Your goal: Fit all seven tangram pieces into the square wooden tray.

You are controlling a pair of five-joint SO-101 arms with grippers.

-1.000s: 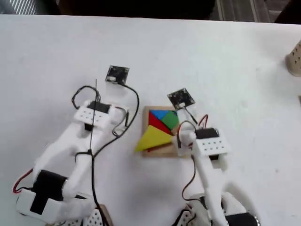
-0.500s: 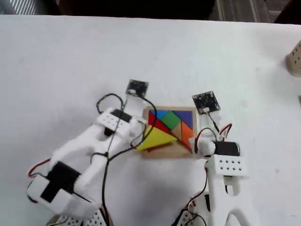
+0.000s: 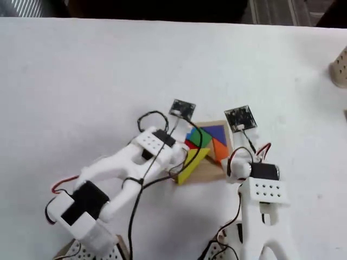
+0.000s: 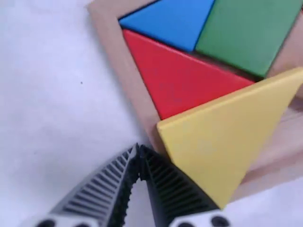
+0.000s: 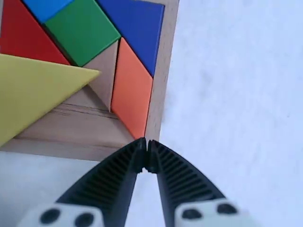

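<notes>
The square wooden tray [image 3: 210, 171] lies turned at an angle between the two arms. In it are a red triangle [image 4: 182, 80], a light blue triangle [image 4: 173, 21], a green square [image 4: 248, 33], a dark blue triangle [image 5: 137, 28] and an orange parallelogram [image 5: 132, 94]. The big yellow triangle [image 3: 192, 162] rests tilted across the tray's rim, with one corner hanging outside. My left gripper [image 4: 138, 150] is shut with its tips against the rim beside the yellow triangle [image 4: 227, 137]. My right gripper [image 5: 145, 143] is shut and touches the rim at the orange piece's end.
A beige perforated object [image 3: 340, 67] stands at the table's right edge. A wooden block [image 3: 116, 246] sits by the left arm's base. White tabletop stretches open behind and to the left of the tray.
The left arm swung right until its shut gripper met the tray, and the tray turned and slid right. The right arm drew back from over the tray, then held beside it.
</notes>
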